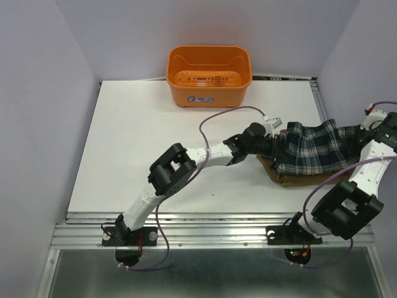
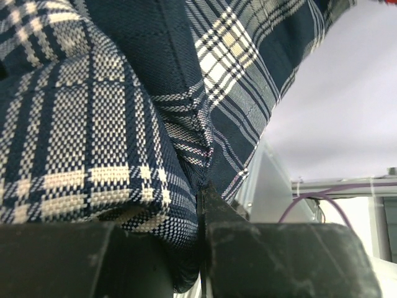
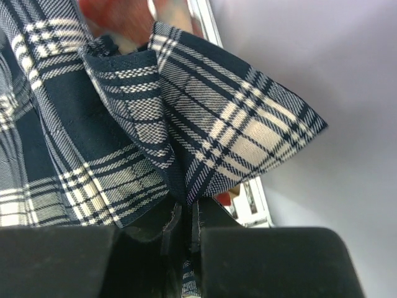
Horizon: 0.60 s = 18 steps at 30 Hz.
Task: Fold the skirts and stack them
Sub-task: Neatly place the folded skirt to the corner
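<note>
The navy-green-white plaid skirt [image 1: 313,149] hangs stretched between my two grippers above the right side of the table. It fills the left wrist view [image 2: 93,124] and the right wrist view [image 3: 124,124]. My left gripper [image 1: 273,144] is shut on its left edge, its own view [image 2: 203,198] showing cloth pinched in the jaws. My right gripper [image 1: 360,138] is shut on its right edge, seen in its own view [image 3: 185,208]. The tan skirt [image 1: 286,177] lies on the table under the plaid one, mostly covered. A red patch [image 3: 118,15] shows past the plaid cloth; I cannot tell what it is.
An orange plastic basket [image 1: 209,76] stands at the back middle of the white table [image 1: 149,143]. A purple cable [image 1: 229,115] loops over the left arm. Grey walls close in on both sides; the right arm is near the right wall.
</note>
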### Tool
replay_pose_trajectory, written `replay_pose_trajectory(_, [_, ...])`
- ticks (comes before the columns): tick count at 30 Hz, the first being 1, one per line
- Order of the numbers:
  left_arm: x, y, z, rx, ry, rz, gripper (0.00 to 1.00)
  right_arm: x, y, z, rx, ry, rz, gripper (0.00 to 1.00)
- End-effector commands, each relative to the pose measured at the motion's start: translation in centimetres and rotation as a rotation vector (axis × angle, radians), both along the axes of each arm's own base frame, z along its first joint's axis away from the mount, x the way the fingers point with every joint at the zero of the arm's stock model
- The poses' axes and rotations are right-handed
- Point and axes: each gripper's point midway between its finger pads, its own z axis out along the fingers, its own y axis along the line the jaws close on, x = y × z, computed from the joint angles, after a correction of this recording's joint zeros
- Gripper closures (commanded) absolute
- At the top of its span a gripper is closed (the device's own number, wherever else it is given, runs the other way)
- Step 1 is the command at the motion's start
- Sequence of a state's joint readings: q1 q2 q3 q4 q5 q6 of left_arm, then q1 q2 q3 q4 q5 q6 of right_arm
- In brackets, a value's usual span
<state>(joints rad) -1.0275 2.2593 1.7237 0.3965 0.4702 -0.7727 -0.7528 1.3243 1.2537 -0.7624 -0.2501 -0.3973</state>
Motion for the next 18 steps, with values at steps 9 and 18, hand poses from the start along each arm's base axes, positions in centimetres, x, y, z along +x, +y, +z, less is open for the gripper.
replay_pose_trajectory(9, [1.1, -0.7, 1.0, -0.068, -0.071, -0.015, 0.73, 0.3, -3.7, -4.9, -0.105, 0.012, -0.042, 0.94])
replay_pose_trajectory(18, [1.7, 1.5, 4.2, -0.059, -0.157, 0.004, 0.25, 0.5, -4.3, -4.7, -0.108, 0.012, -0.069, 0.33])
